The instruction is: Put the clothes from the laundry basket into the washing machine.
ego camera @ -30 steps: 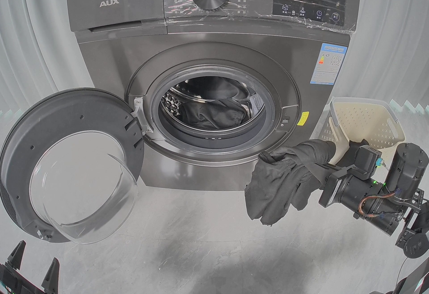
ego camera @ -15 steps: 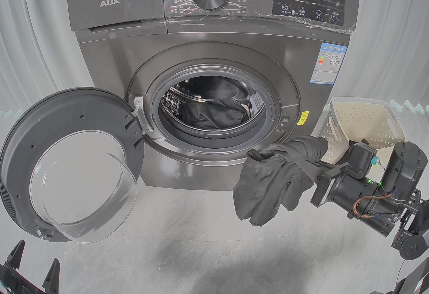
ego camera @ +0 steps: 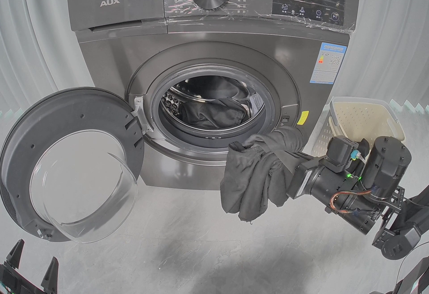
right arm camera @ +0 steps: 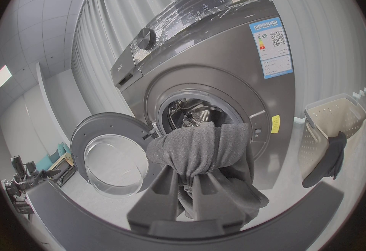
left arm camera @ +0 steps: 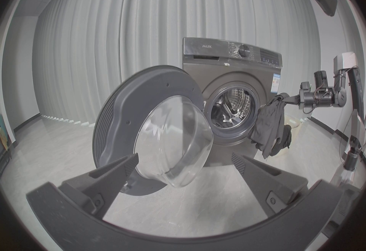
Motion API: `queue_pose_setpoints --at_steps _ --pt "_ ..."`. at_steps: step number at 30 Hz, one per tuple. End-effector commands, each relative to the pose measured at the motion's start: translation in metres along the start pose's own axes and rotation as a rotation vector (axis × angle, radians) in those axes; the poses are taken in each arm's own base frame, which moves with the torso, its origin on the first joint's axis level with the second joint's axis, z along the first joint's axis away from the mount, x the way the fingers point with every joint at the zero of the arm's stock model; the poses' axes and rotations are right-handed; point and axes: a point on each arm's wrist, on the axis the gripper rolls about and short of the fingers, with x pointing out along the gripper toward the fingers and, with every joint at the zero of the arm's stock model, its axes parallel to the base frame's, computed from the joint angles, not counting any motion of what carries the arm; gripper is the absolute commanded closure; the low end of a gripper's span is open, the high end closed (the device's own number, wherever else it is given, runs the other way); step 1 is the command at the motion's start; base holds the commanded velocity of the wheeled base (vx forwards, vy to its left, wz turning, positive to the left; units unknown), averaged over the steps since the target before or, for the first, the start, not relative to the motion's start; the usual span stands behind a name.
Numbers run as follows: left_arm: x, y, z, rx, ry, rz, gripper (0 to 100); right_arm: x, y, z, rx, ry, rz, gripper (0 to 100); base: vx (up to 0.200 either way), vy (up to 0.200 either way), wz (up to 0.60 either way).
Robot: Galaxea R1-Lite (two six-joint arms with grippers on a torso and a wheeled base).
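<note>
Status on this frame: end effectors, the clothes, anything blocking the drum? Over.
Right end effector shut on dark garment, just outside drum opening. Left end effector open, low near floor. Door swung wide, left of opening.

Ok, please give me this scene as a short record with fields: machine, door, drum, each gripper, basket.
washing machine: front loader on the floor
door: swung open to the robot's left
drum: dark clothes lie inside
right gripper: shut on a dark garment, held before the lower right of the opening
laundry basket: right of the machine, second garment draped over its rim
left gripper: open, empty, low on the left
</note>
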Motion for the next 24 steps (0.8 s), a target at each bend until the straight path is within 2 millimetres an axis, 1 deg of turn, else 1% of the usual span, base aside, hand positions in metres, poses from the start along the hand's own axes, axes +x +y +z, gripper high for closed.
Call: queue_pose_setpoints --at_steps 1,3,4,6,9,11,12,13,16,17,18,19,20,23,24 --pt "-0.004 0.0 0.012 -0.027 -0.093 -0.005 0 0.019 0.008 -0.014 -0.011 0.0 0.03 100 0.0 0.0 0.0" --pt "-0.012 -0.001 0.035 -0.028 -0.178 -0.024 0 0.024 0.014 -0.012 -0.016 -0.035 0.059 100 0.0 0.0 0.0" --pt "-0.013 -0.002 0.043 -0.019 -0.186 -0.055 0 0.026 0.017 -0.011 -0.016 -0.054 0.07 100 0.0 0.0 0.0" --pt "-0.01 -0.004 0.05 -0.003 -0.157 -0.138 0 0.032 0.024 -0.009 -0.011 -0.072 0.101 100 0.0 0.0 0.0" --pt "0.001 -0.006 0.051 -0.003 -0.069 -0.223 0 0.04 0.033 -0.008 -0.005 -0.091 0.134 100 0.0 0.0 0.0" --pt "0.012 -0.006 0.051 -0.007 0.009 -0.268 0 0.045 0.034 -0.009 -0.005 -0.091 0.137 100 0.0 0.0 0.0" --pt "0.012 -0.006 0.051 -0.007 0.009 -0.268 0 0.045 0.034 -0.009 -0.005 -0.091 0.137 100 0.0 0.0 0.0" --pt "0.021 -0.007 0.051 -0.004 0.065 -0.309 0 0.049 0.035 -0.01 -0.004 -0.096 0.144 100 0.0 0.0 0.0" --pt "0.036 -0.008 0.053 0.004 0.111 -0.382 0 0.053 0.036 -0.008 -0.001 -0.114 0.164 100 0.0 0.0 0.0" --pt "0.036 -0.008 0.053 0.004 0.111 -0.382 0 0.053 0.036 -0.008 -0.001 -0.114 0.164 100 0.0 0.0 0.0" --pt "0.047 -0.009 0.056 0.017 0.127 -0.42 0 0.054 0.037 -0.007 -0.001 -0.114 0.179 100 0.0 0.0 0.0" --pt "0.048 -0.009 0.056 0.017 0.127 -0.421 0 0.054 0.037 -0.007 -0.001 -0.114 0.18 100 0.0 0.0 0.0" --pt "0.061 -0.009 0.059 0.019 0.147 -0.433 0 0.054 0.038 -0.007 -0.001 -0.114 0.186 100 0.0 0.0 0.0" --pt "0.077 -0.01 0.062 0.021 0.177 -0.457 0 0.054 0.037 -0.007 -0.002 -0.111 0.186 100 0.0 0.0 0.0" --pt "0.086 -0.013 0.063 0.024 0.193 -0.495 0 0.054 0.038 -0.008 -0.002 -0.112 0.188 100 0.0 0.0 0.0"
